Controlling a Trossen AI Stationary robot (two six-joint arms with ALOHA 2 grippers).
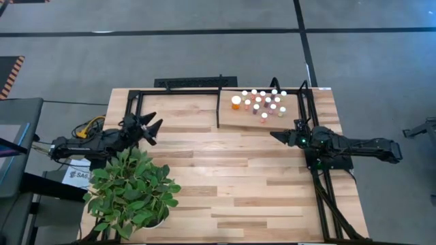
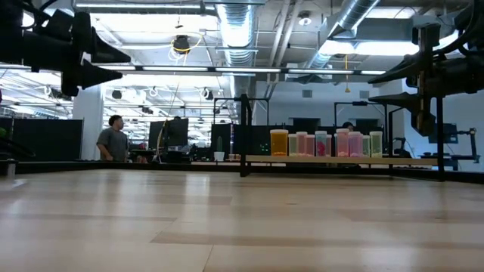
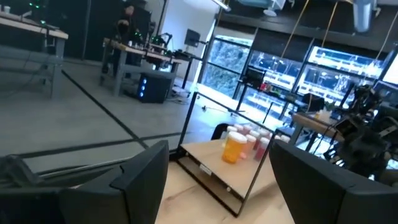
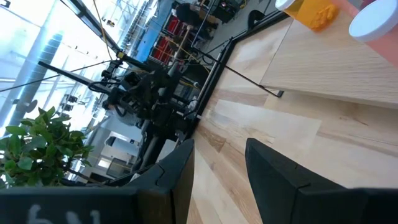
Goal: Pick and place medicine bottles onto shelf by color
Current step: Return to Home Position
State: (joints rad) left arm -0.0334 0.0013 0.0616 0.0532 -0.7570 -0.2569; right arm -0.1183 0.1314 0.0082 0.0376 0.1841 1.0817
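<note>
**Q:** What does the overhead camera tell you that your wrist cameras don't?

**A:** The whole layout. My left gripper (image 1: 155, 124) hangs over the table's (image 1: 204, 177) left side, just past the potted plant (image 1: 129, 190). My right gripper (image 1: 279, 135) hangs on the right, just off the edge of the shelf (image 1: 235, 121). The shelf sits at the far right of the table. The medicine bottles (image 1: 264, 103) are clustered on it, with the larger orange bottle (image 1: 236, 102) at the cluster's left end.

**Q:** And the table-level camera?

**A:** It shows heights. The bottles stand upright in a row, with orange, pink and green bodies. Both my grippers are raised well above the wood. A person (image 2: 113, 140) stands in the room behind.

**Q:** Any writing?

**A:** A white tag (image 1: 77, 175) beside the plant reads "SAG" before the leaves cover it. I cannot read any bottle label.

**Q:** Your pose?

**A:** Both arms reach inward, roughly level, towards the table's middle. My left fingers are spread wide, and the shelf shows between them in the left wrist view. My right fingers are parted more narrowly. Neither pair holds anything.
</note>
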